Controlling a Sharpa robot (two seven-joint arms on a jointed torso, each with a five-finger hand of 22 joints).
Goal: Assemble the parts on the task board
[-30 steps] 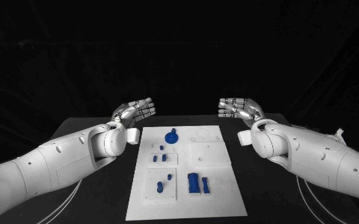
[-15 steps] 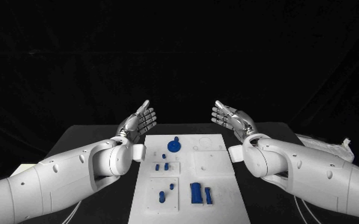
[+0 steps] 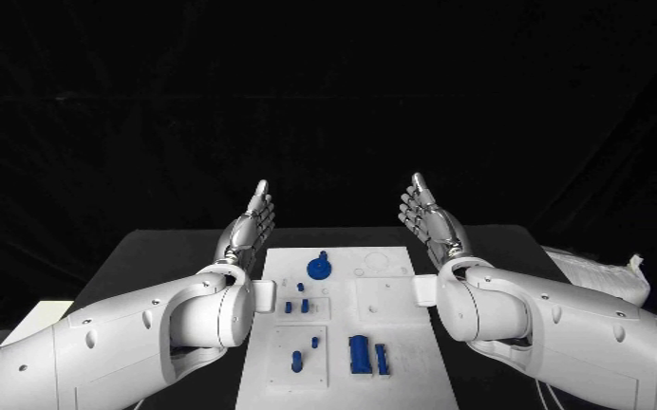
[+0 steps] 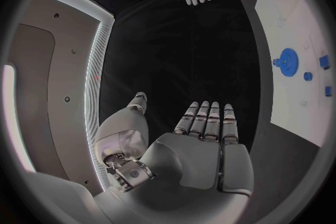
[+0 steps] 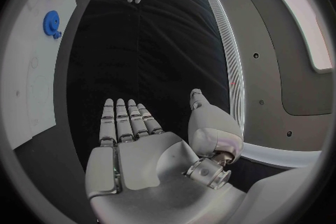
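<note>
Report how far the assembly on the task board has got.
Nothing looks begun. Both the left hand and the right hand are raised, fingers straight, holding nothing, on either side of the far end of the task board. The blue gear and the smaller blue parts sit untouched on the board. All of the handling remains.

Board: task board (image 3: 397, 334) lay mid-table (image 3: 151, 249), btwn both arms.
Parts: gear (image 3: 319, 267) at far end; two bars (image 3: 367, 354) near end.
Hands: left hand (image 3: 248, 226) & right hand (image 3: 427, 218) flanked far end.
</note>
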